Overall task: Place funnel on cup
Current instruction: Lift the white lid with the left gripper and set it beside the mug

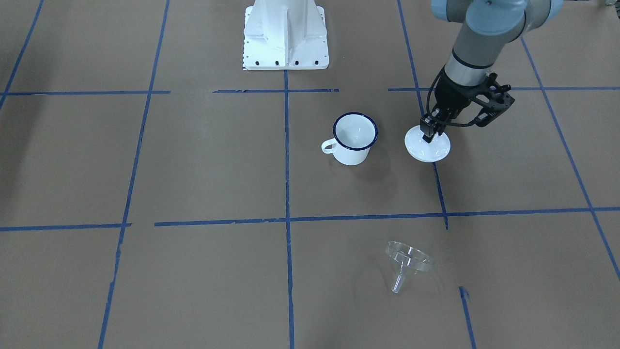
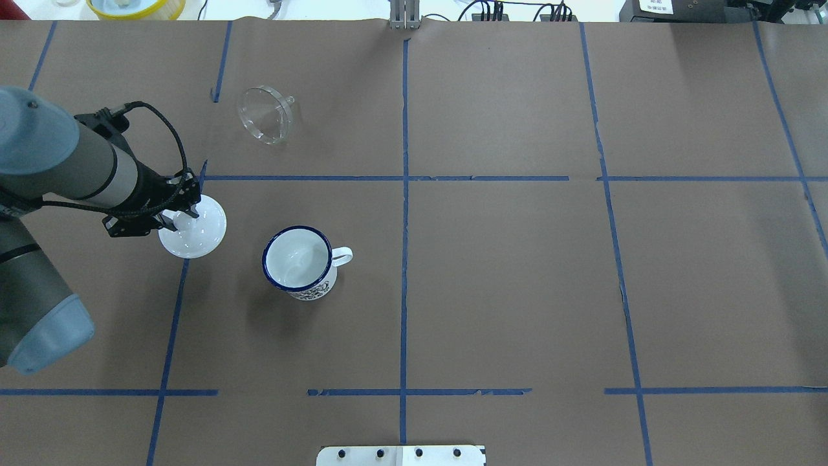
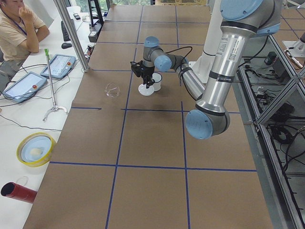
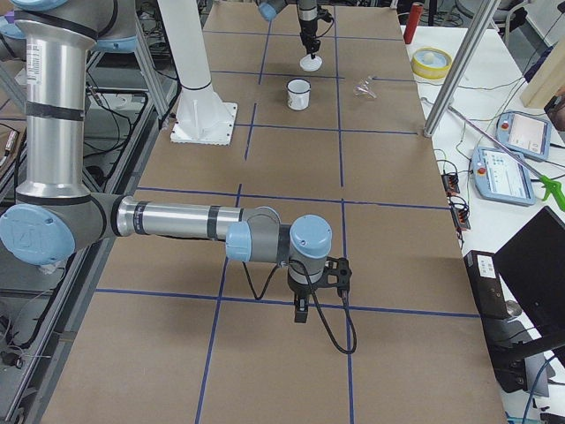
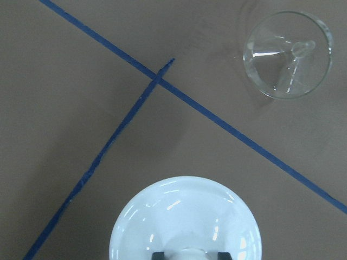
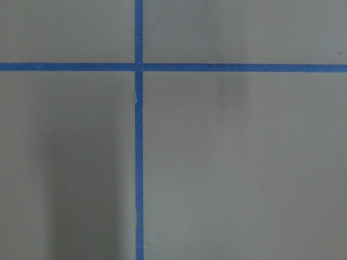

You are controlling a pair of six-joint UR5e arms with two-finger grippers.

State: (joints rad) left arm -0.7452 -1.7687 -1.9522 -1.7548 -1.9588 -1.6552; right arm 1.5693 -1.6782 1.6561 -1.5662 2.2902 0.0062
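The clear funnel (image 1: 407, 264) lies on its side on the brown table paper, apart from everything else; it also shows in the overhead view (image 2: 265, 115) and the left wrist view (image 5: 287, 54). The white mug with the blue rim (image 1: 355, 138) stands upright and empty (image 2: 299, 262). My left gripper (image 1: 428, 133) (image 2: 181, 220) is beside the mug, its fingers closed around the knob of a round white lid (image 1: 428, 148) (image 5: 184, 216) that is held above the table. My right gripper (image 4: 301, 311) hangs far from these things, over bare paper; I cannot tell whether it is open or shut.
The robot's white base plate (image 1: 286, 34) stands at the table's robot side. Blue tape lines cross the paper. Tablets and a yellow bowl (image 3: 35, 148) lie on the operators' bench beyond the table edge.
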